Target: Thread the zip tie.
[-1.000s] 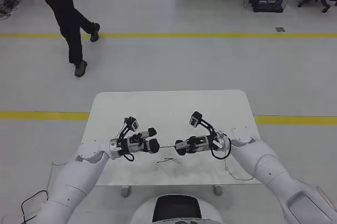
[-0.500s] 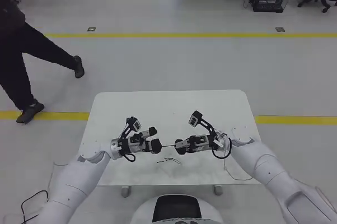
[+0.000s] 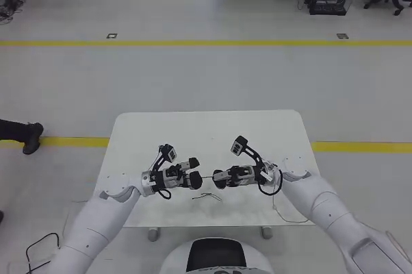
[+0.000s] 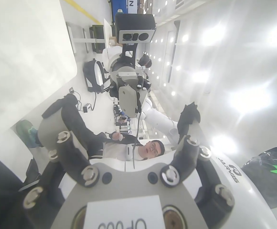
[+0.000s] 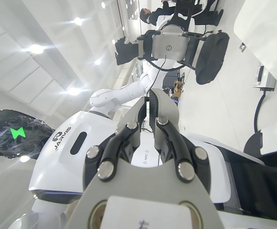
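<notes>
Left gripper point(image 3: 194, 172) stands wide open, facing the right gripper point(image 3: 217, 179), which I have pinched on the zip tie point(image 3: 207, 179). I see the tie spanning the gap between them above the table point(image 3: 261, 130), its free end at the open left fingers. Risk, in my judgement: the thin tie flexes or slips in the pinch, the left fingers close beside it, and it drops.

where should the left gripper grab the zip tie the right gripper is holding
Probably the free tip of the zip tie, approached head-on from the left arm's side. It juts level from the shut right gripper toward the open left gripper, so only that end is exposed.
</notes>
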Robot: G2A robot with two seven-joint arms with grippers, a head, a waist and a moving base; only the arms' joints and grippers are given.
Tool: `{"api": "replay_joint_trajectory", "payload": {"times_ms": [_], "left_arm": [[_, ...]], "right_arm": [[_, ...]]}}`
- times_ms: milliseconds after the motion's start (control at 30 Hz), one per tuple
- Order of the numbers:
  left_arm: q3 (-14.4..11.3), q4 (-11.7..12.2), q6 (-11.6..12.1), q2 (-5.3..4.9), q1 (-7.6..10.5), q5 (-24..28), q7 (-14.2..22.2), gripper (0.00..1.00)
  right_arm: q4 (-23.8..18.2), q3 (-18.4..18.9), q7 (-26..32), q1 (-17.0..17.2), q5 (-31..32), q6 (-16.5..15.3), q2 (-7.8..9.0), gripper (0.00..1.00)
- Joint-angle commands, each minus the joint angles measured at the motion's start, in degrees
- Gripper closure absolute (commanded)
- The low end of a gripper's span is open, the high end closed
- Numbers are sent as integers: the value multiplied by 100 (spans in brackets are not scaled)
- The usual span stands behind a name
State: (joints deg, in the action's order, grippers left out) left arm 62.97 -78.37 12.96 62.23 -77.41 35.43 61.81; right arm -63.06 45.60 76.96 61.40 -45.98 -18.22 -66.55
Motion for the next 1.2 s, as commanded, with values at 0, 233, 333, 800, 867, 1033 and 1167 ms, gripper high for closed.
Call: {"api": "replay_joint_trajectory", "payload": {"times_ms": [0,233,333,800,867,1033,1167], "left_arm": [[-39,-71,-40,2,-15,-35,-119,0],[-54,-128,-56,-19,-30,17,-115,0],[-56,-130,-57,-31,-28,31,-86,0],[-85,-123,-20,-74,-9,55,-9,57],[-92,-122,-15,-79,-5,55,-5,61],[-113,-119,6,-91,5,68,12,64],[-130,-112,33,-99,13,81,23,67]], "right_arm": [[-101,13,-185,61,82,45,2,100],[-224,104,-233,159,226,160,18,100],[-233,128,-244,176,265,173,13,100],[-179,201,-268,209,455,250,-14,100],[-155,202,-264,207,463,254,-22,100],[-73,205,-250,192,488,280,-45,100],[-11,212,-224,179,502,307,-59,100]]}}
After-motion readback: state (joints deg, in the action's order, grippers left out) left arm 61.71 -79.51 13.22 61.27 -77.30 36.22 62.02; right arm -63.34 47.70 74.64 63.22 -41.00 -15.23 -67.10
